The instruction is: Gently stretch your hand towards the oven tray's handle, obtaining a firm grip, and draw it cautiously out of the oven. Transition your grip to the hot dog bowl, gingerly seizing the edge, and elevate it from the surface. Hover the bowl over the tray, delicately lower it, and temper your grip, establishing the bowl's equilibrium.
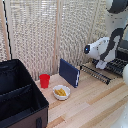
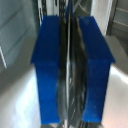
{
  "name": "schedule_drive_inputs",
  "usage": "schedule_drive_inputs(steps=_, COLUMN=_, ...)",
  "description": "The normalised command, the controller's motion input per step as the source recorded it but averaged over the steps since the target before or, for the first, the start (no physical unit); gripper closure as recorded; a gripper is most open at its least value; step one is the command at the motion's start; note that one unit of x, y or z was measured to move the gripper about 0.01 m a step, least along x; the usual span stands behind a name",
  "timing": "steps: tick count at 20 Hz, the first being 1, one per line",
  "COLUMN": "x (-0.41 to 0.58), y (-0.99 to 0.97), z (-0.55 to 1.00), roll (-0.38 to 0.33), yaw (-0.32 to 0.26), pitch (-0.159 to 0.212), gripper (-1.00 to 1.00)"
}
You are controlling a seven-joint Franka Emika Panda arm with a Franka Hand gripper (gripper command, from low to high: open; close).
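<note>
The oven tray [image 1: 111,70], a dark wire rack, sticks out over the table at the exterior view's right. Its handle [image 1: 94,74] is the thin front bar. My gripper [image 1: 102,64] reaches mostly sideways to the rack. In the wrist view its blue fingers [image 2: 50,70] stand close together with a thin metal bar [image 2: 67,60] between them, so it looks shut on the rack's bar. The oven [image 1: 124,48] is mostly hidden behind my arm at the right edge. The hot dog bowl [image 1: 61,92], white with yellowish pieces, sits on the table, apart from the gripper.
A dark blue book [image 1: 69,73] stands upright between the bowl and the rack. A small red cup [image 1: 45,80] stands to the left of the bowl. A big black fabric case [image 1: 20,97] fills the left front. A slatted screen [image 1: 45,30] backs the scene.
</note>
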Motion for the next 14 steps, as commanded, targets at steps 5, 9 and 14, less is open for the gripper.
schedule_drive_inputs(steps=5, x=0.106, y=0.77, z=-0.03, roll=0.004, yaw=0.055, pitch=0.01, gripper=1.0)
schedule_drive_inputs(steps=9, x=0.163, y=0.97, z=-0.03, roll=0.013, yaw=0.015, pitch=0.0, gripper=1.0)
schedule_drive_inputs(steps=14, x=0.057, y=0.92, z=-0.02, roll=0.101, yaw=0.017, pitch=0.0, gripper=1.0)
